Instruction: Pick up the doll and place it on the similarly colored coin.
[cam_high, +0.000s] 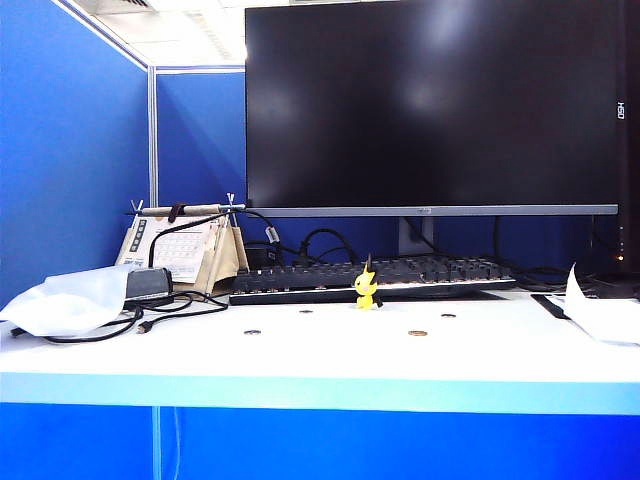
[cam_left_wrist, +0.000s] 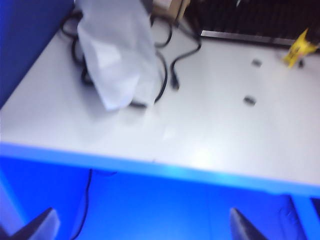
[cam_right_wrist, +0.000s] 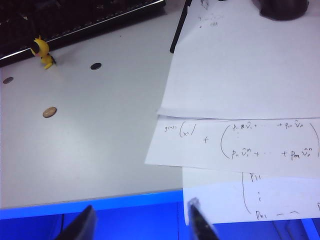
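Your left gripper (cam_left_wrist: 140, 225) and right gripper (cam_right_wrist: 142, 222) are hanging spread off the counter (cam_high: 320, 370) edge; the doll (cam_high: 366, 287) is standing beside the keyboard (cam_high: 370, 277), apart from the coin (cam_high: 417, 333).

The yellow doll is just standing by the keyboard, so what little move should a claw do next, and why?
Probably the left claw should reach toward the doll. Both claws, the left claw too, hang open and empty off the table's front edge, while the doll stands untouched beside the keyboard, apart from the brass coin.
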